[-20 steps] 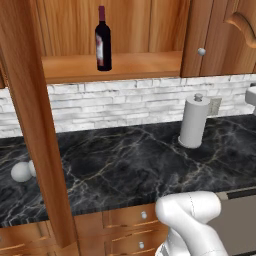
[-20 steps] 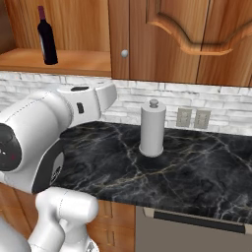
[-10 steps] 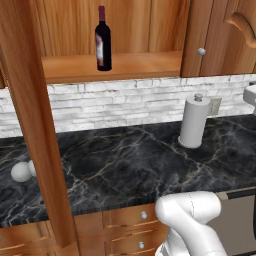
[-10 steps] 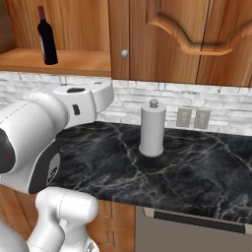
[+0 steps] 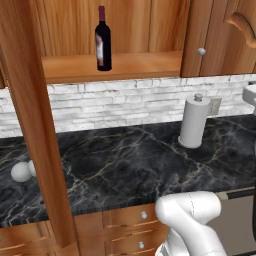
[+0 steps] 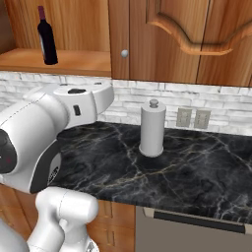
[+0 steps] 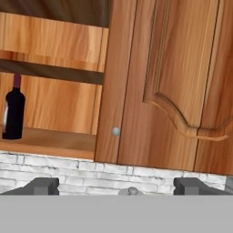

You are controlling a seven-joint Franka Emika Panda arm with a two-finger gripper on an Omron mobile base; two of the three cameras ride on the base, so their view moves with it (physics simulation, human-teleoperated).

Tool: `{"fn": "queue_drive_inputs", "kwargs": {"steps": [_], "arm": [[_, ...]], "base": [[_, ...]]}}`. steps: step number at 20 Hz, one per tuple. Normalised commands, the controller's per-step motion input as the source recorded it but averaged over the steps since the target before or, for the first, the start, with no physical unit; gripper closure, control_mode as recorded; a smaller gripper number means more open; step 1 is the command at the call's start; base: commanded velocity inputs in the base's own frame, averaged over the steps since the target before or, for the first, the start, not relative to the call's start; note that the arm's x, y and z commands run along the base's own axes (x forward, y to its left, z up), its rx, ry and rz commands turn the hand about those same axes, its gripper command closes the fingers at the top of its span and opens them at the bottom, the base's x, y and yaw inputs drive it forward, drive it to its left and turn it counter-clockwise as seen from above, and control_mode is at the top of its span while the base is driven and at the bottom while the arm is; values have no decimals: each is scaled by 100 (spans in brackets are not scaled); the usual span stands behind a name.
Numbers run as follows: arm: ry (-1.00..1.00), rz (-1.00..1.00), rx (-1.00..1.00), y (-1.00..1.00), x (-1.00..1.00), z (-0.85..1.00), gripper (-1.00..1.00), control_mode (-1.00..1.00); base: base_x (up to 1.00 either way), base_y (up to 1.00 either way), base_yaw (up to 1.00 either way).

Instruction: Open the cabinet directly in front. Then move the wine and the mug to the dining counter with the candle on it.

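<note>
The cabinet (image 5: 140, 30) stands open on its left side, its open door (image 5: 30, 110) seen edge-on at the left. The wine (image 5: 103, 40) stands upright on the lower shelf; I also see the wine (image 6: 47, 42) and the wine (image 7: 13, 111) from the other cameras. A small white rounded thing, probably the mug (image 5: 21, 172), lies on the black counter, partly behind the open door. My gripper (image 7: 116, 187) is open and empty. It faces the cabinet front from a distance, to the right of the bottle. The dining counter and the candle are out of view.
A paper towel roll (image 5: 194, 121) stands upright on the black marble counter (image 5: 125, 165), backed by white brick. The right cabinet door (image 6: 197, 39) is closed, with a round knob (image 6: 125, 53). Two wall outlets (image 6: 184, 117) sit behind the roll. Drawers (image 5: 130, 217) lie below the counter.
My arm's upper link has turned and shifted slightly in the right base view. The bottle, the white thing and the paper towel roll have not moved.
</note>
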Motion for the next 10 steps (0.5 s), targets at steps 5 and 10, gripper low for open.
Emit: {"fn": "queue_drive_inputs", "kwargs": {"steps": [5, 10], "arm": [[0, 0, 0, 0, 21, 0, -100, -100], [0, 0, 0, 0, 46, 0, -100, -100]], "base": [[0, 0, 0], [0, 0, 0]]}}
